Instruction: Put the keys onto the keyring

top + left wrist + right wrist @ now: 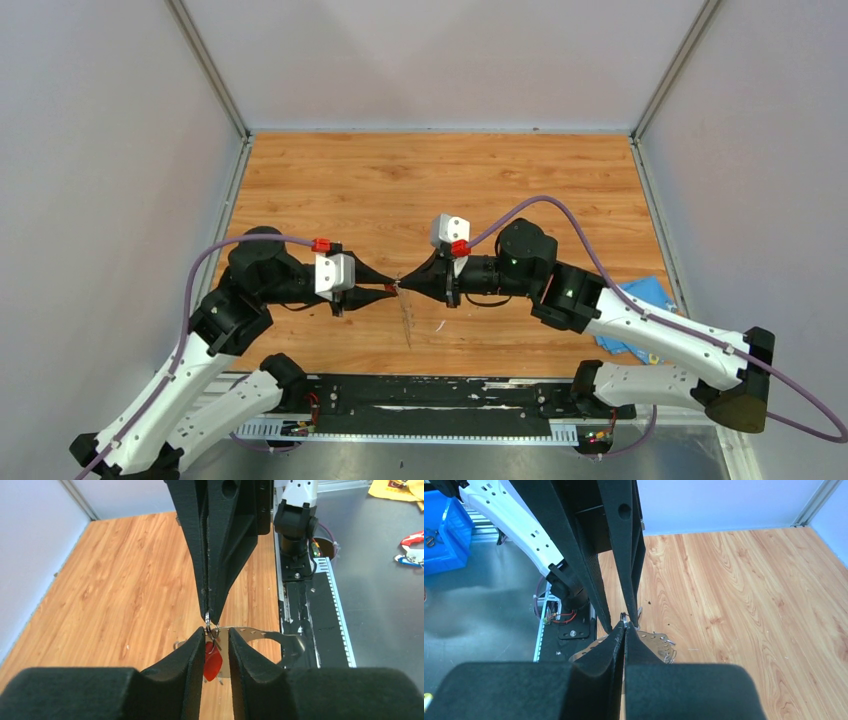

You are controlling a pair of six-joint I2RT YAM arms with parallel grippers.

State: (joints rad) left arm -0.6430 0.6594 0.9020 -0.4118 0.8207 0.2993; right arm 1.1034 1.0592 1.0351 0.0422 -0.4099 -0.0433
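right end effector (624, 630) pinched shut on keyring (260, 632) | left end effector (216, 634) narrow around red key (212, 664), grip unclear | risk: it slips loose, falls to tabletop (125, 580)

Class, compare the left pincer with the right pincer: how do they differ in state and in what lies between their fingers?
The left pincer has its fingers apart; the right pincer has its fingers pressed together. The red key hangs in the left pincer's gap; the right pincer seems to pinch the keyring at its edge. Both are black, and their tips meet above the table.
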